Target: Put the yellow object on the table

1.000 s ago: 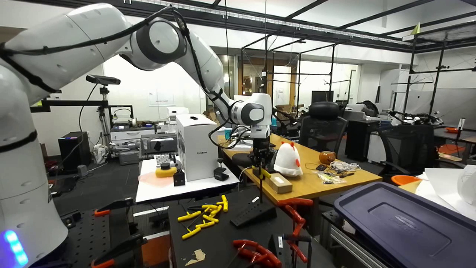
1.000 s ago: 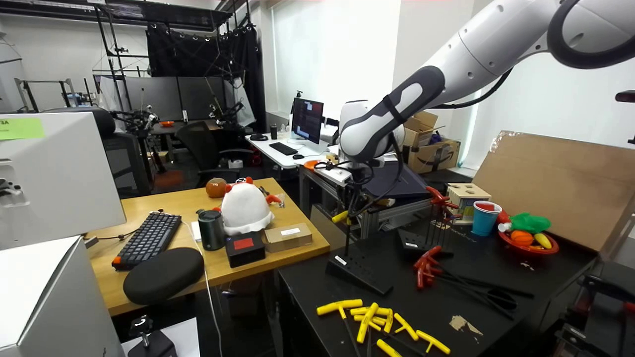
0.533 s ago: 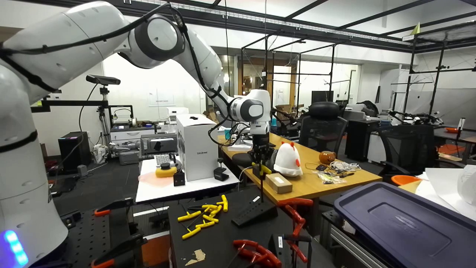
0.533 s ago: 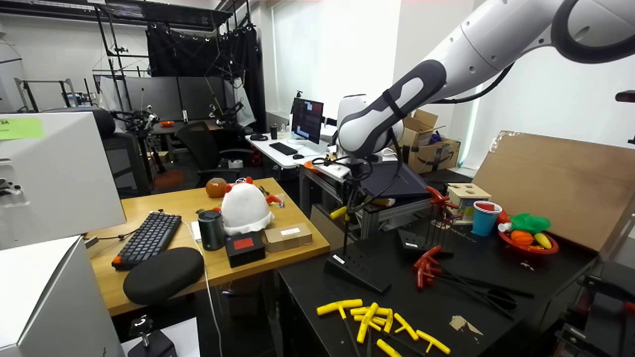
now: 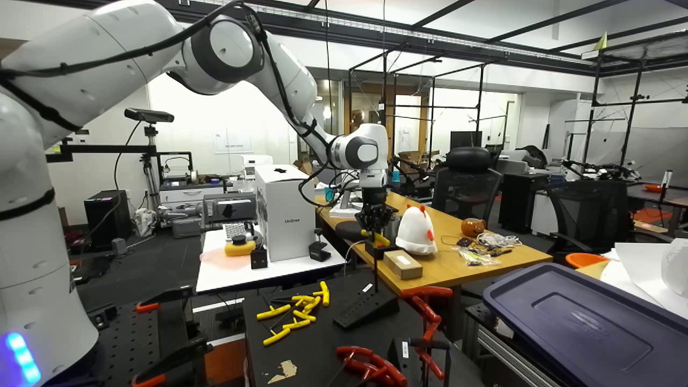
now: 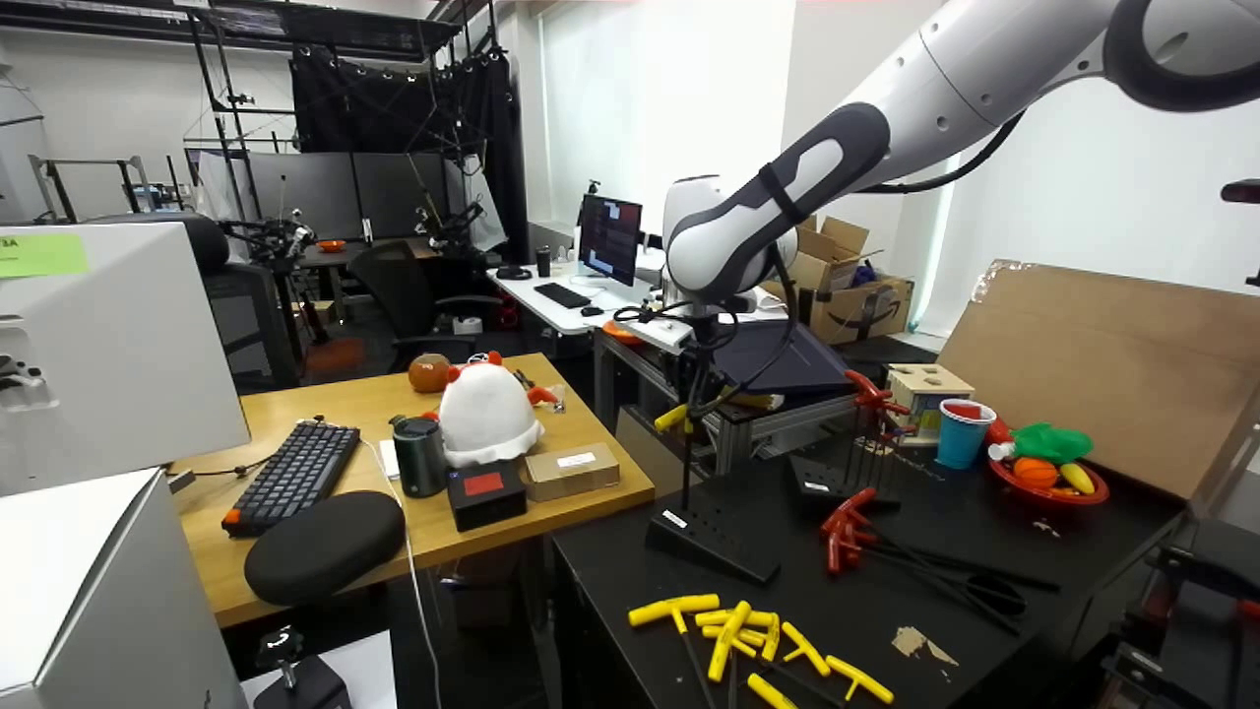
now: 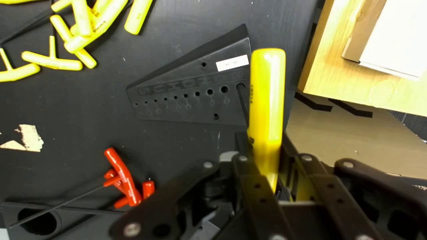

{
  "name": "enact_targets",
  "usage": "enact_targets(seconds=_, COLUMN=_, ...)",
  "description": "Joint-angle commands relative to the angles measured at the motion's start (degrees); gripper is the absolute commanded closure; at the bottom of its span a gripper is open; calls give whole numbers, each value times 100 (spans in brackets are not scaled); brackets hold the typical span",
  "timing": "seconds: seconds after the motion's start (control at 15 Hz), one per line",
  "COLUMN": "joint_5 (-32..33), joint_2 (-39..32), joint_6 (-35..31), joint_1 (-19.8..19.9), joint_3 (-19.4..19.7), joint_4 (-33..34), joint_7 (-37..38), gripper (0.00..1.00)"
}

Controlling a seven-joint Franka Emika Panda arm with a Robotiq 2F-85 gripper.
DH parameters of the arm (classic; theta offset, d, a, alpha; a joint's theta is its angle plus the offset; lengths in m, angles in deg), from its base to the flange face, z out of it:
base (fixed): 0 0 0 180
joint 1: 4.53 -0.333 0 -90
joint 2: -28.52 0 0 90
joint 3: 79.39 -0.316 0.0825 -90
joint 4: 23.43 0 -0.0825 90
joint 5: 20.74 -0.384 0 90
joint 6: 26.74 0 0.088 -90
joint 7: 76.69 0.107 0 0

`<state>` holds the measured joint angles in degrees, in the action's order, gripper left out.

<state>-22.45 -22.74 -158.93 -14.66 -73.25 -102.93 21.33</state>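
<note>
My end effector is narrowed onto the yellow T-handle key, pinching it from both sides. The key stands nearly upright, its black shaft running down to the far end of the black holder; how deep the tip sits there, I can't tell. I take the step in hand to be drawing it free, to lay it on the surface. In an exterior view, loose yellow keys lie on the near side of the holder and red-handled keys to its right. Next calls for a straight rise along the shaft, since a slanted pull could drag the holder; then I'd set it down beside the yellow ones and let go.
</note>
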Motion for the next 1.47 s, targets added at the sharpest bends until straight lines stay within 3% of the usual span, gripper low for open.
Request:
enact_targets(seconds=0.0, joint_5=137, joint_2=521, joint_6=77, joint_1=-111, joint_3=51, joint_4=-507, joint_7=-9, gripper=94)
enact_targets(seconds=0.53, joint_5=326, joint_2=1160, joint_6=-16, joint_1=-164, joint_3=-43, joint_4=-1326, joint_7=-344, gripper=94)
enact_targets(seconds=1.4, joint_5=403, joint_2=1594, joint_6=673, joint_1=-148, joint_3=-162, joint_4=-2236, joint_7=-1836, gripper=94)
